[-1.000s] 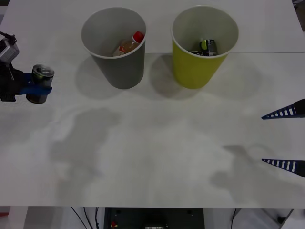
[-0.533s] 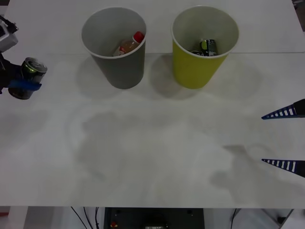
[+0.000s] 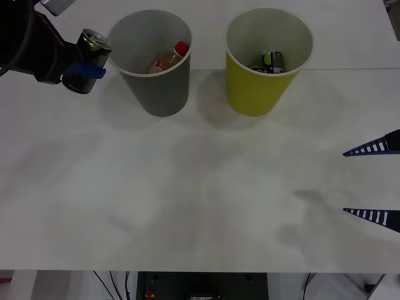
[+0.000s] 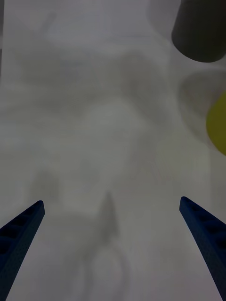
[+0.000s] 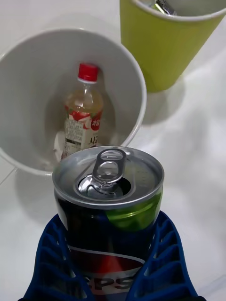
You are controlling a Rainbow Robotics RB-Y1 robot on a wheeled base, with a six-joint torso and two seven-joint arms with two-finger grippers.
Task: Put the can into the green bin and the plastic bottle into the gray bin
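Left claw (image 3: 84,69) clamped around the can (image 3: 87,52), raised beside the gray bin (image 3: 156,94), plastic bottle (image 5: 82,117) lying inside per the left wrist view, green bin (image 3: 256,94) alongside, right claw (image 3: 375,183) spread wide over the surface (image 3: 200,200)

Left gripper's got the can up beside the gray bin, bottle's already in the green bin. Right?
Not quite. The bottle lies in the gray bin, not the green bin; the left wrist view shows it plainly. The rest holds: the left gripper is shut on the can, up beside the gray bin.
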